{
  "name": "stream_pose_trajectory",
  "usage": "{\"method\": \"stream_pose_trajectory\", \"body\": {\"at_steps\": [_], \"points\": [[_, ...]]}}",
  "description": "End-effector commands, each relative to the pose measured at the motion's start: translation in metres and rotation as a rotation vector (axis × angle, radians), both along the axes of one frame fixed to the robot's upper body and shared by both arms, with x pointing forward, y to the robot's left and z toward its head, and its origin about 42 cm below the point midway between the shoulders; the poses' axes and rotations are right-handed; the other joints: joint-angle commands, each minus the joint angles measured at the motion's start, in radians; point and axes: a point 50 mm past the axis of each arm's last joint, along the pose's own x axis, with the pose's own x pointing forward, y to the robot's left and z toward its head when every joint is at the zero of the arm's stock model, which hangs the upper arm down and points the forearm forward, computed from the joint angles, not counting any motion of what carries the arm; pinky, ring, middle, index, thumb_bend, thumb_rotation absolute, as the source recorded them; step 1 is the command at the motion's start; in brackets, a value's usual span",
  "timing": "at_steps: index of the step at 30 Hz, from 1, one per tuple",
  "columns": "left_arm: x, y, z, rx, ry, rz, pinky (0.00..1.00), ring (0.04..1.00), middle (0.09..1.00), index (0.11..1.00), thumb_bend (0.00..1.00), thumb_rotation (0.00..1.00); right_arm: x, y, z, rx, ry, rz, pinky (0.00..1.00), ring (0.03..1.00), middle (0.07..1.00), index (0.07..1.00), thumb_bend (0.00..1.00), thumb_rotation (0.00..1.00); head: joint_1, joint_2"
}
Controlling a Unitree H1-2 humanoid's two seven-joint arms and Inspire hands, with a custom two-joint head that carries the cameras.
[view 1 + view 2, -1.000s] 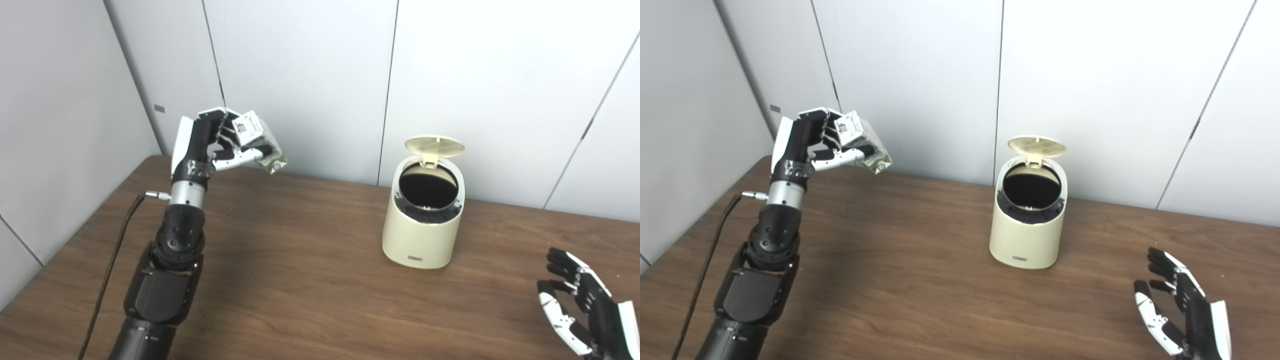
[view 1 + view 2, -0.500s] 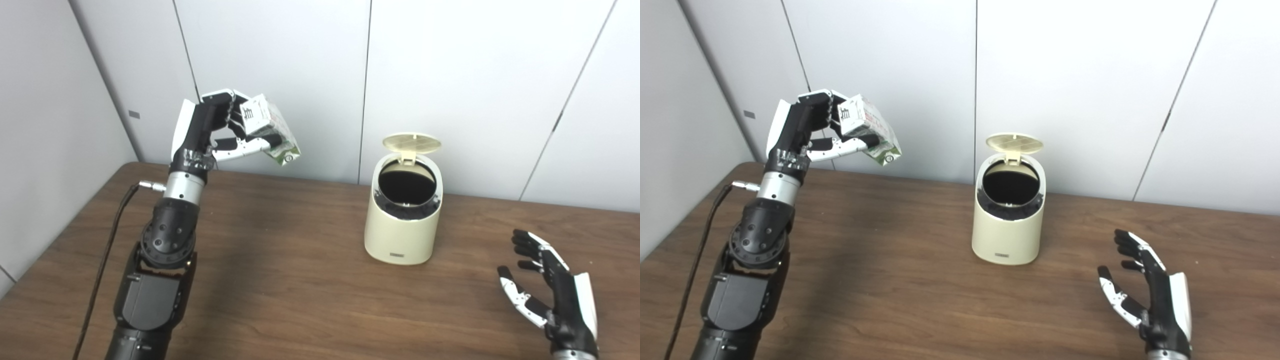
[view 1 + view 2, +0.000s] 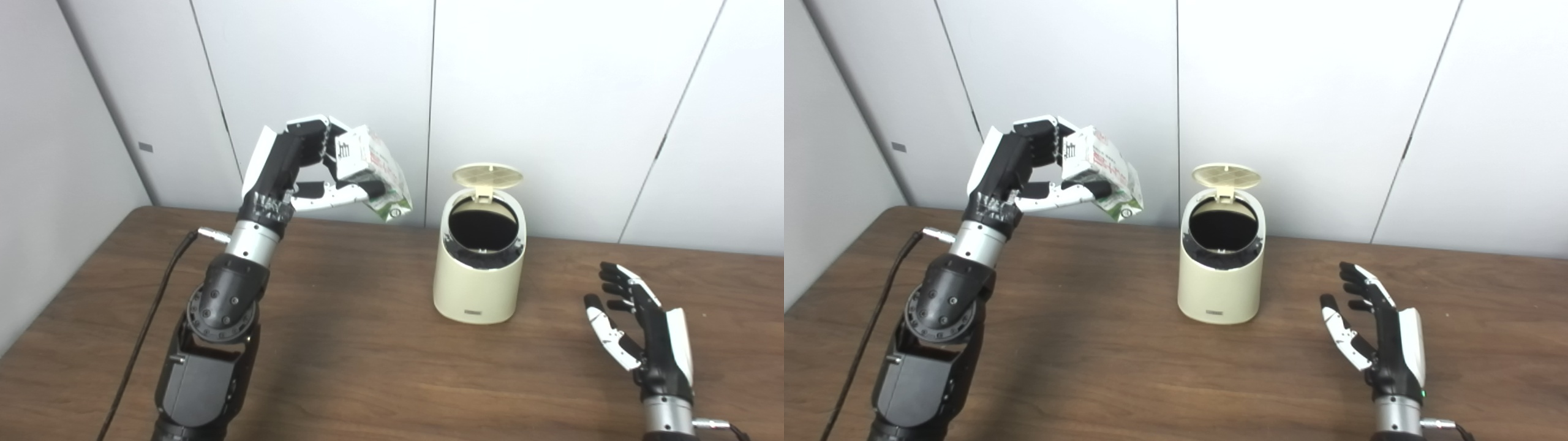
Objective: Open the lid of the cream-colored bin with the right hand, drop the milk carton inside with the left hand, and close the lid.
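Left eye view: left hand (image 3: pixel 294 168) raised high, fingers clamped around milk carton (image 3: pixel 370 171), tilted, up and left of bin (image 3: pixel 479 257). Lid (image 3: pixel 487 176) standing open at the back, dark mouth exposed. Right hand (image 3: pixel 643 327) low over table (image 3: pixel 367 343), well right of bin, fingers spread, holding nothing.

Right eye view: same layout; carton (image 3: pixel 1102 170) not yet over the opening, a clear gap between it and bin (image 3: pixel 1222 269). Open lid (image 3: pixel 1226 176) tilted forward above the mouth.

Risks, as a judgement: release too early, carton on the table; tilted carton catching the rim and tipping the light bin; sweep nudging the raised lid shut.
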Motion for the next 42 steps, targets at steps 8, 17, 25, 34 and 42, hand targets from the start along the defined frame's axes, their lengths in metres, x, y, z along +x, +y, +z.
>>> {"method": "stream_pose_trajectory", "body": {"at_steps": [8, 17, 25, 34, 42], "points": [[0.0, -0.012, 0.012, 0.021, -0.087, -0.061, 0.33, 0.432, 0.485, 0.497, 0.5, 0.0, -0.011, 0.021, -0.032, 0.038, 0.056, -0.001, 0.68, 0.77, 0.79, 0.786, 0.17, 0.5, -0.022, 0.003], [0.007, -0.039, 0.004, -0.009, -0.06, -0.116, 0.32, 0.433, 0.484, 0.494, 0.5, 0.0, -0.008, 0.023, -0.031, 0.041, 0.05, -0.003, 0.68, 0.774, 0.795, 0.79, 0.18, 0.62, -0.047, 0.009], [0.025, -0.063, -0.007, -0.069, -0.045, -0.129, 0.32, 0.435, 0.488, 0.491, 0.5, 0.0, -0.008, 0.026, -0.029, 0.067, 0.052, -0.019, 0.69, 0.775, 0.799, 0.791, 0.19, 0.61, -0.064, 0.012], [0.039, -0.074, -0.015, -0.078, -0.028, -0.097, 0.33, 0.439, 0.48, 0.496, 0.5, 0.0, -0.008, 0.029, -0.029, 0.065, 0.049, -0.015, 0.69, 0.777, 0.798, 0.793, 0.19, 0.68, -0.075, 0.012], [0.05, -0.08, -0.022, -0.091, -0.045, -0.094, 0.35, 0.446, 0.478, 0.486, 0.51, 0.0, -0.01, 0.032, -0.028, 0.058, 0.044, -0.012, 0.69, 0.778, 0.794, 0.788, 0.2, 0.68, -0.083, 0.016]]}}
